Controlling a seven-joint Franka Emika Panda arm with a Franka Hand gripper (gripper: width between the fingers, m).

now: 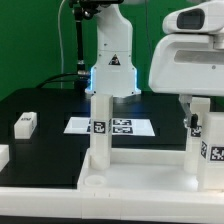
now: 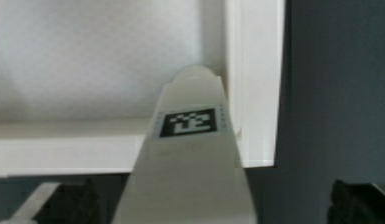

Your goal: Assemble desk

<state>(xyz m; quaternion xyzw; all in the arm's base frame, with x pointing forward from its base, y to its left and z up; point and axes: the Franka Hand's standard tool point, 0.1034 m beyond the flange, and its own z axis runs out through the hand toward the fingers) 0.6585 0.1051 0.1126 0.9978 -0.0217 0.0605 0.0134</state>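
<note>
The desk panel [image 1: 120,172] is a white rimmed board lying flat at the front. One white tagged leg [image 1: 100,125] stands upright in its corner socket on the exterior view's left. A second tagged leg [image 1: 214,140] stands at the exterior view's right corner. My gripper [image 1: 198,112] hangs over that second leg. In the wrist view this leg [image 2: 189,150] runs up between my fingers [image 2: 358,200], over the panel [image 2: 82,80]. My gripper [image 2: 192,208] straddles the leg, with a dark gap showing beside it. A third leg [image 1: 25,123] lies loose on the table.
The marker board [image 1: 125,127] lies flat behind the panel, in front of the arm's base [image 1: 112,70]. Another white part [image 1: 3,155] sits at the edge on the exterior view's left. The table top [image 1: 50,110] is black.
</note>
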